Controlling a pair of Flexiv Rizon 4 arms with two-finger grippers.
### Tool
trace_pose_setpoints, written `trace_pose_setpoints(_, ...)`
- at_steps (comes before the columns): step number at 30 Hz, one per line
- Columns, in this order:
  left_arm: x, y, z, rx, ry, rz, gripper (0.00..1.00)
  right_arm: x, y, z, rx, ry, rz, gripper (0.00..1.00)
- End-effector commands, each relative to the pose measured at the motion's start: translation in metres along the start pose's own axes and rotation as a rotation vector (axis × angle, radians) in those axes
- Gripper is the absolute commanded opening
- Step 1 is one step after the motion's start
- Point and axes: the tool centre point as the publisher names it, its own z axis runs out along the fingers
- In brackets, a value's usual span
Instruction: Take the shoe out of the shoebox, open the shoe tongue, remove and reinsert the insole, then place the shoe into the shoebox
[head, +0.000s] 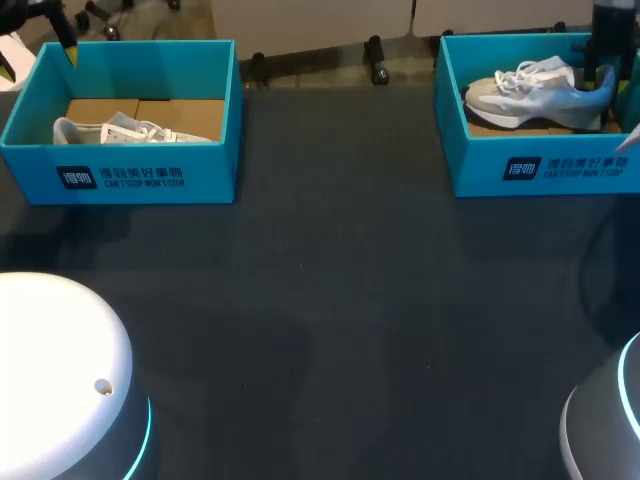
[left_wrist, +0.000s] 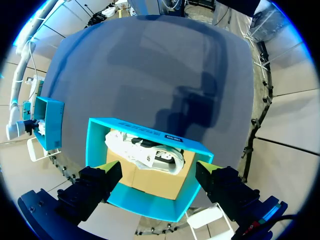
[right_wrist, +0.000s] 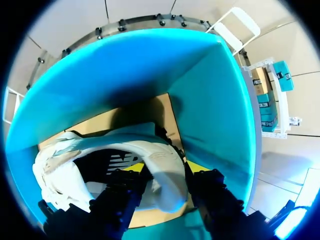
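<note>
Two teal shoeboxes stand at the table's back. The right shoebox (head: 540, 170) holds a light blue and white shoe (head: 530, 90), standing upright on its sole with the heel to the right. My right gripper (right_wrist: 165, 172) reaches down into this box, shut on the shoe's heel (right_wrist: 167, 165), one yellow-tipped finger (right_wrist: 140, 170) on each side. In the head view the right gripper (head: 603, 78) is at that heel. The left shoebox (left_wrist: 140, 127) holds a white shoe (left_wrist: 145, 150). Above its far wall hangs my left gripper (left_wrist: 157, 175), open and holding nothing.
The left shoebox (head: 130, 175) sits at the back left with its white shoe (head: 120, 130) against the front wall. Dark table cloth (head: 330, 300) stretches between and in front of the boxes. Cardboard lines both box floors.
</note>
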Motion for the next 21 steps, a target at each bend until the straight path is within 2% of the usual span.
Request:
trace_pose_setpoints(1, 0.0, -0.001, 0.0, -0.003, 0.002, -0.001, 1.0, 0.001, 0.01, 0.005, 0.067, -0.003, 0.005, 0.48)
trace_pose_setpoints(7, 0.0, -0.001, 0.0, -0.003, 0.002, -0.001, 1.0, -0.002, 0.01, -0.001, 0.057, -0.006, 0.013, 0.49)
trace_pose_setpoints(21, 0.0, -0.001, 0.0, -0.003, 0.002, -0.001, 1.0, -0.002, 0.015, 0.014, 0.076, 0.004, 0.011, 0.49)
